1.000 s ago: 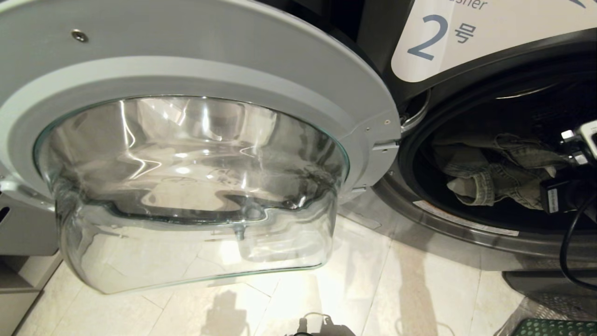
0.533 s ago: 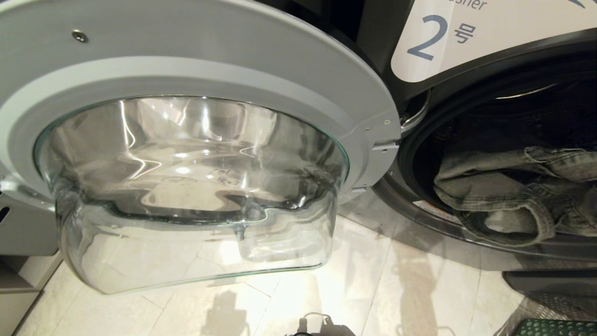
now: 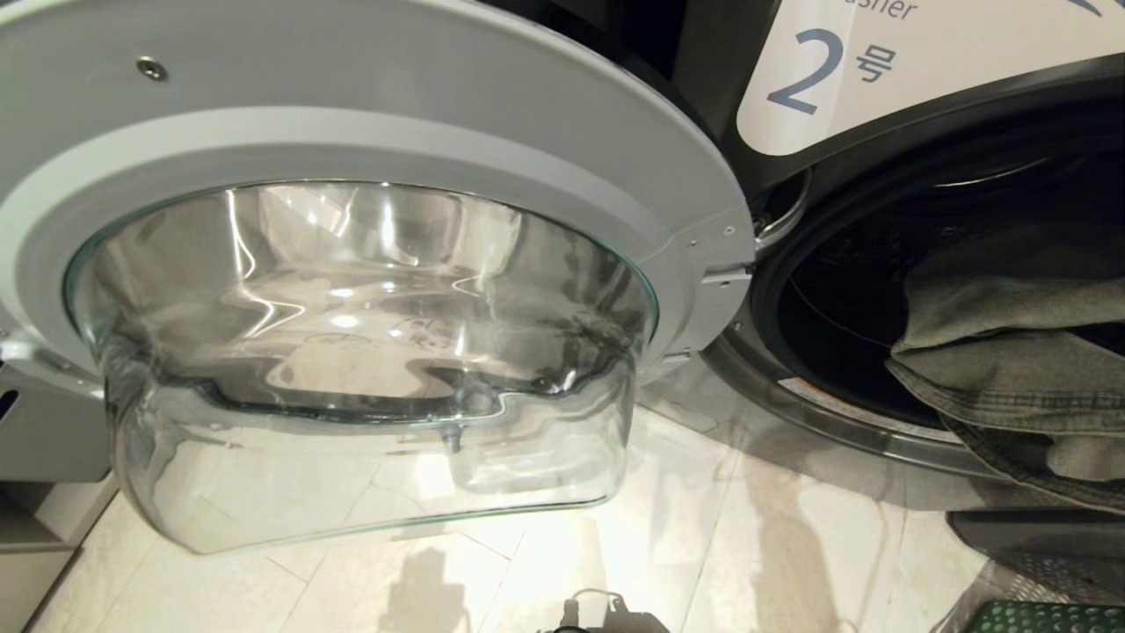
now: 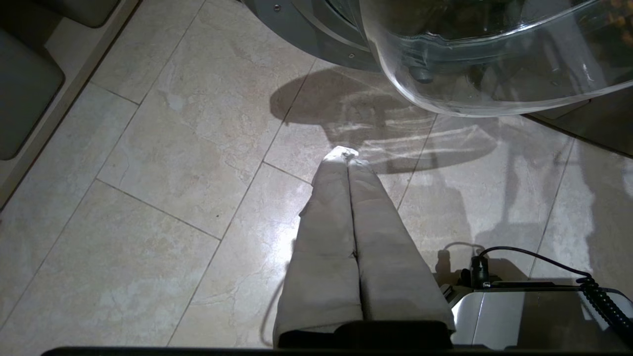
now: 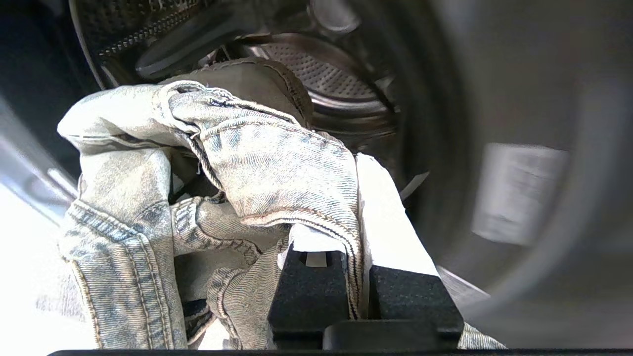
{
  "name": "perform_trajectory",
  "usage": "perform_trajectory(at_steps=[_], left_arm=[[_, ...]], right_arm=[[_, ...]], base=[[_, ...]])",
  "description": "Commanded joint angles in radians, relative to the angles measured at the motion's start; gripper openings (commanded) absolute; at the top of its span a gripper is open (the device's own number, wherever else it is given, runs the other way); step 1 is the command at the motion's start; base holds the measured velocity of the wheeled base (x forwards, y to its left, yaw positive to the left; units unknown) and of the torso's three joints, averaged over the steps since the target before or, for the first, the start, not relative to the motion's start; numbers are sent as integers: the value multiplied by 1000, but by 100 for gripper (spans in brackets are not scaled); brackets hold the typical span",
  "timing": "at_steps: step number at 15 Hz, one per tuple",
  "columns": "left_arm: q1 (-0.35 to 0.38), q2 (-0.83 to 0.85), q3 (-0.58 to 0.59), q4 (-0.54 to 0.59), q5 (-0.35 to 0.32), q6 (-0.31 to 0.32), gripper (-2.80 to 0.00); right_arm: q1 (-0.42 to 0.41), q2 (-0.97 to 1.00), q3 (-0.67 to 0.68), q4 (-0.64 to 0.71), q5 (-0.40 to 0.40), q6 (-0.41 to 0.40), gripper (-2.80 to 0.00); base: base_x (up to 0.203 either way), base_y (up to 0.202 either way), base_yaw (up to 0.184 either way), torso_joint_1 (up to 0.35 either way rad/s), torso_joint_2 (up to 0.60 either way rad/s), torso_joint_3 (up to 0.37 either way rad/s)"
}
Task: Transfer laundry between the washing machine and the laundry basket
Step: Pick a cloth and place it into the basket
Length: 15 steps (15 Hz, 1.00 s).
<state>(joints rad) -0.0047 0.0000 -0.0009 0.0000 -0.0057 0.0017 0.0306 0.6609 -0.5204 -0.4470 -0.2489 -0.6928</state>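
Unloading step in hand, as judged: a garment is being drawn out of the washing machine (image 3: 879,114), the one labelled 2, toward the laundry basket (image 3: 1037,615).

Door (image 3: 352,264) is swung fully open at the left of the head view; its glass bowl hangs over the tiled floor (image 3: 703,545). Drum mouth is exposed at the right.

Grey-green denim garment (image 3: 1011,352) is seen draped over the lower rim of the drum opening, partly inside the drum, partly spilling out over the sill toward the right edge of the head view. A stitched hem is visible along its lower fold. No other laundry can be made out in the drum from here.

Right gripper (image 5: 358,277) is not visible in the head view. In its own wrist view, the jaws are pressed nearly together with a fold of the denim pinched between them; the perforated drum wall is seen behind the cloth.

Left gripper (image 4: 348,163) is parked, pointing nearly level just beside the door glass, its cloth-covered fingers (image 4: 326,237) closed against each other and holding nothing.

Only a green perforated corner of the basket shows, at the lower right corner of the head view, on the floor below the drum mouth.

Next move, as judged: the remaining cloth must be cleared over the sill without snagging on the door seal, then carried down over the basket and released. Trailing fabric may drag across the floor.
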Motion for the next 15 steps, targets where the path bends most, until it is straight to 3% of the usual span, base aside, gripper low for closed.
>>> perform_trajectory(at_steps=[1,4,5,9,10,15], left_arm=[[0,1,-1,0,0,0,-280],[0,1,-1,0,0,0,-280],[0,0,1,0,0,0,-280],[0,0,-1,0,0,0,-280],[0,0,-1,0,0,0,-280],[0,0,0,0,0,0,-280]], right_arm=[[0,-208,-36,185,25,-16,-280],[1,-369,-33,420,51,-8,-280],[0,-400,-6,492,54,35,-280],[-25,-416,112,507,50,366,-280],[-60,-416,139,505,52,405,-280],[-58,-460,148,504,76,412,-280]], base=[[0,0,0,0,0,0],[0,0,0,0,0,0],[0,0,0,0,0,0],[0,0,0,0,0,0],[0,0,0,0,0,0],[0,0,0,0,0,0]])
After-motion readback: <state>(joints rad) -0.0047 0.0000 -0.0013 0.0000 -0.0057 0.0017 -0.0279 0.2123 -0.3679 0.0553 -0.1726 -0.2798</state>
